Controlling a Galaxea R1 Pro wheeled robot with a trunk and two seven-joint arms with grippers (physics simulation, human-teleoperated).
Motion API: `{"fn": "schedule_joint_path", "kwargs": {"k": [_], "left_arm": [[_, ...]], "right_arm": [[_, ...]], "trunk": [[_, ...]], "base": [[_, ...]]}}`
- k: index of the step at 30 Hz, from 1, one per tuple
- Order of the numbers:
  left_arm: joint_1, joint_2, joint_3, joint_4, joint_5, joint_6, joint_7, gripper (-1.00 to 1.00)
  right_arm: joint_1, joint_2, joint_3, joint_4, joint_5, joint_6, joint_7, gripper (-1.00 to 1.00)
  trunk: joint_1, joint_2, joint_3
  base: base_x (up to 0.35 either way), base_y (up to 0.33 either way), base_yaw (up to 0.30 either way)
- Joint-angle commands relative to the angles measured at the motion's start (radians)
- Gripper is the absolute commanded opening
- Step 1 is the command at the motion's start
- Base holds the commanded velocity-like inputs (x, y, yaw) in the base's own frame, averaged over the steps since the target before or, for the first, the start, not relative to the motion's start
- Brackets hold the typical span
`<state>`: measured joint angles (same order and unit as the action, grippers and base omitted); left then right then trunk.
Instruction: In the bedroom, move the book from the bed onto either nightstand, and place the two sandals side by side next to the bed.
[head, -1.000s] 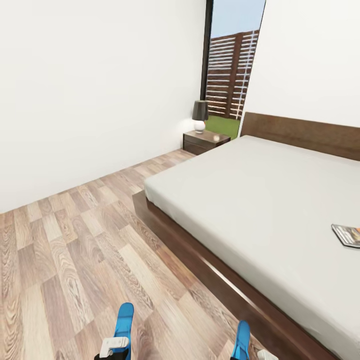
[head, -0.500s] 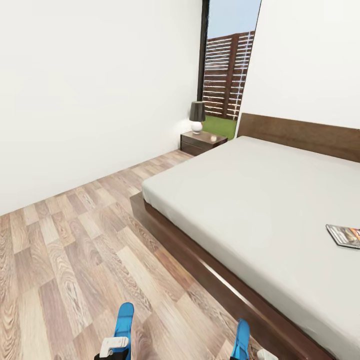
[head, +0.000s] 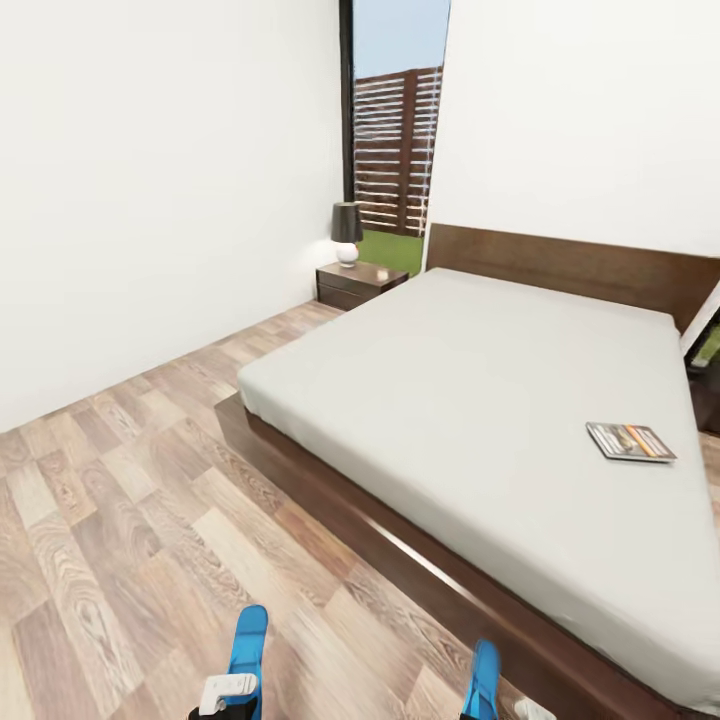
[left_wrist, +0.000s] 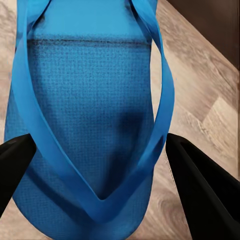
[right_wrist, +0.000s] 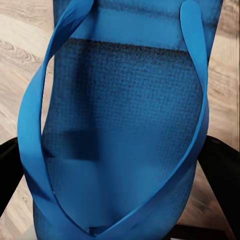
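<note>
Left gripper (left_wrist: 100, 150) clamped on sandal (head: 246, 645); right gripper (right_wrist: 115, 165) clamped on second sandal (head: 484, 678). Bed (head: 480, 400) ahead-right, frame edge nearer right arm. Book (head: 630, 441) on mattress, far right.

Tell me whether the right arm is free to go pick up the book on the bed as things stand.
Probably not yet. The right gripper is shut on a blue sandal, so it has no free grasp, and the book lies well in on the mattress, beyond the bed frame.

Left tool (left_wrist: 95, 160) and right tool (right_wrist: 117, 170) each clamp a sandal.
</note>
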<state>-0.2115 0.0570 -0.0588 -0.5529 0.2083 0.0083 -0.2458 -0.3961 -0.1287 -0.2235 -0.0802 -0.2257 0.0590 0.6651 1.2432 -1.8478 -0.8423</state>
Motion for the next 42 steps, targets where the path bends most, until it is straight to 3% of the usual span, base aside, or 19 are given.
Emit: {"fn": "schedule_joint_path", "kwargs": {"k": [1,14,42], "left_arm": [[0.0,0.001,-0.006,-0.001,0.011,0.001,0.0,-1.0],[0.0,0.001,-0.006,-0.001,0.01,0.001,0.0,-1.0],[0.0,0.001,-0.006,-0.001,0.01,0.001,0.0,-1.0]], "right_arm": [[-0.001,0.0,0.0,0.0,-0.009,0.006,0.004,-1.0],[-0.001,0.0,0.0,0.0,-0.01,0.007,0.007,-1.0],[-0.001,0.0,0.0,0.0,-0.011,0.007,0.007,-1.0]], "trunk": [[0.0,0.0,-0.001],[0.0,0.0,0.0],[0.0,0.0,0.013]], "base": [[0.0,0.0,-0.3],[0.0,0.0,-0.133],[0.0,0.0,-0.29]]}}
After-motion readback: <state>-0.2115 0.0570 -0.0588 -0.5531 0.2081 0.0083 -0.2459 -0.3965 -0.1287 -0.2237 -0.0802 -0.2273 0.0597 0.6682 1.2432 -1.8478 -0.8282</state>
